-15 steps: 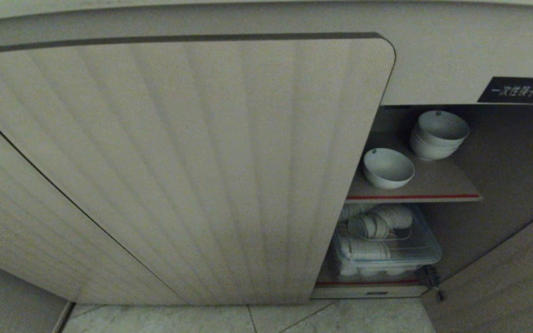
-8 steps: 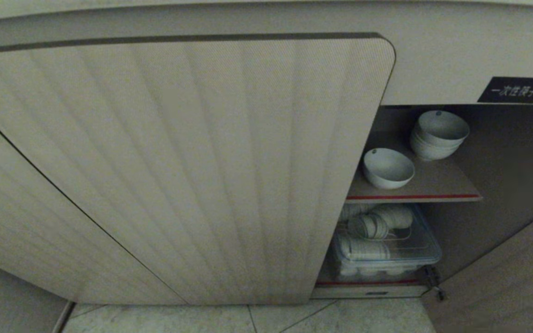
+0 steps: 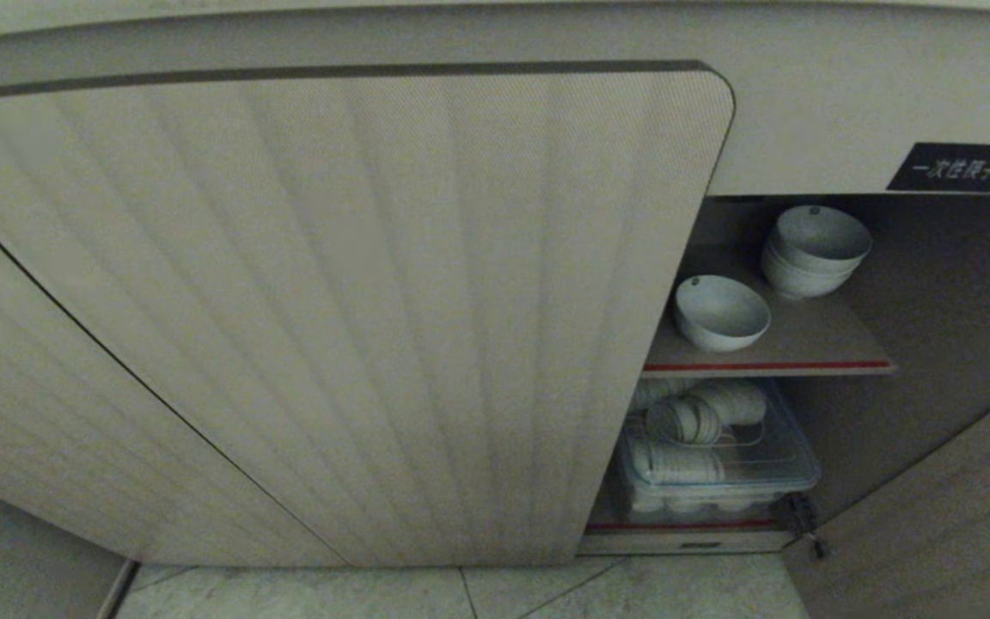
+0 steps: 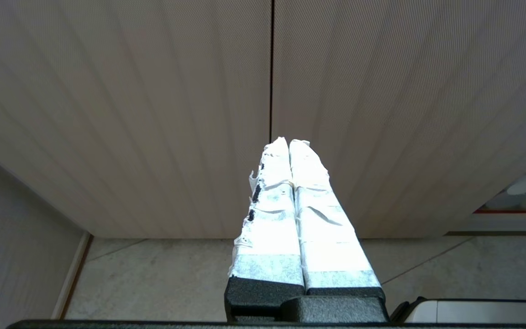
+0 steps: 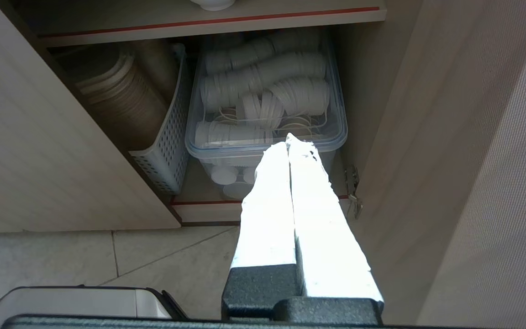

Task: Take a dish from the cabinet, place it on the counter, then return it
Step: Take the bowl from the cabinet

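On the cabinet's [image 3: 804,112] beige face we see a small black label [image 3: 956,167] with white Chinese characters; they are too blurred for us to read with certainty. Below it the compartment stands open. The dish [image 3: 721,311], a plain white round bowl, sits alone and upright on the brown, red-edged shelf [image 3: 813,344], toward its front left. Behind it and to the right stands a stack of like white bowls [image 3: 813,249], apart from it. Under the shelf we find a clear plastic bin [image 3: 791,468] holding rows of white cups lying on their sides, and beside it, in the right wrist view, a perforated white basket [image 5: 165,155] with brownish nested pieces. The closed ribbed door [image 3: 332,301] fills most of the head view; its surface is finely woven in texture with rounded corners. Pale marbled floor tiles [image 3: 675,593] run beneath.

Our left gripper [image 4: 289,142] points at the seam between two ribbed doors, its taped white fingers pressed together and empty. Our right gripper [image 5: 288,139] points toward the bin, fingers likewise together, holding nothing.
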Controlling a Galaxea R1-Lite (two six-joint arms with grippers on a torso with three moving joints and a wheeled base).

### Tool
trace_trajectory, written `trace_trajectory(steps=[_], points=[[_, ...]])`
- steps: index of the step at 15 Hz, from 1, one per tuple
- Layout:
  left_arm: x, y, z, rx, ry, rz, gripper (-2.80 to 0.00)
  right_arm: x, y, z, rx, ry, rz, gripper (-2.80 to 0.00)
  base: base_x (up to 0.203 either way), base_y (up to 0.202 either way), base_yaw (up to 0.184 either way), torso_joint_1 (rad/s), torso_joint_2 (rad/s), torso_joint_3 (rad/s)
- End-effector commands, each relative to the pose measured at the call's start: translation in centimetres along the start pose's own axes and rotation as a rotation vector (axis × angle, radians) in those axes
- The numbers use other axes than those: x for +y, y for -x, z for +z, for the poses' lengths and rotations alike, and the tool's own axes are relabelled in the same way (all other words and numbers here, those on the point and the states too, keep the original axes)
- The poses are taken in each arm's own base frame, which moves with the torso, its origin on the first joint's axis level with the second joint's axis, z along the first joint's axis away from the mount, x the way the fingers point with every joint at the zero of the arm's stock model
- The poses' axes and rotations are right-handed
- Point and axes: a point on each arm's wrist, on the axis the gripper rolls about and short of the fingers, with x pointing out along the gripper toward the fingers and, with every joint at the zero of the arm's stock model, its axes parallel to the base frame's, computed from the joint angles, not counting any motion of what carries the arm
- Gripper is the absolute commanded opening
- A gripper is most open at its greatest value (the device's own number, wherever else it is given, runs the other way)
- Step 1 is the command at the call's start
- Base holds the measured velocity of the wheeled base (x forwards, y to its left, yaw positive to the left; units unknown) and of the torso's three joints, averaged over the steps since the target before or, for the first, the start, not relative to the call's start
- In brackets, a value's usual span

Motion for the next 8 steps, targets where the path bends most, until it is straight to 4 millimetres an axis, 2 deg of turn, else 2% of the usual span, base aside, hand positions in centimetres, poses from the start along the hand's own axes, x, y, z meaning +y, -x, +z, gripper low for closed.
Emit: trace_trajectory(steps=[1, 6, 8], points=[[0.00, 0.00, 0.00, 0.000, 0.000, 0.001, -2.80, 0.00, -0.01, 0.00, 0.001, 0.002, 0.001, -2.80, 0.000, 0.000, 0.000, 0.000, 0.00, 0.000], [0.00, 0.00, 0.00, 0.000, 0.000, -0.001, -2.80, 0.00, -0.01, 0.03, -0.002, 0.017, 0.001, -2.80, 0.000, 0.000, 0.000, 0.000, 0.00, 0.000], [0.00, 0.00, 0.00, 0.000, 0.000, -0.001, -2.80, 0.02, -0.05, 0.07, 0.006, 0.073, 0.005, -2.80, 0.000, 0.000, 0.000, 0.000, 0.00, 0.000]])
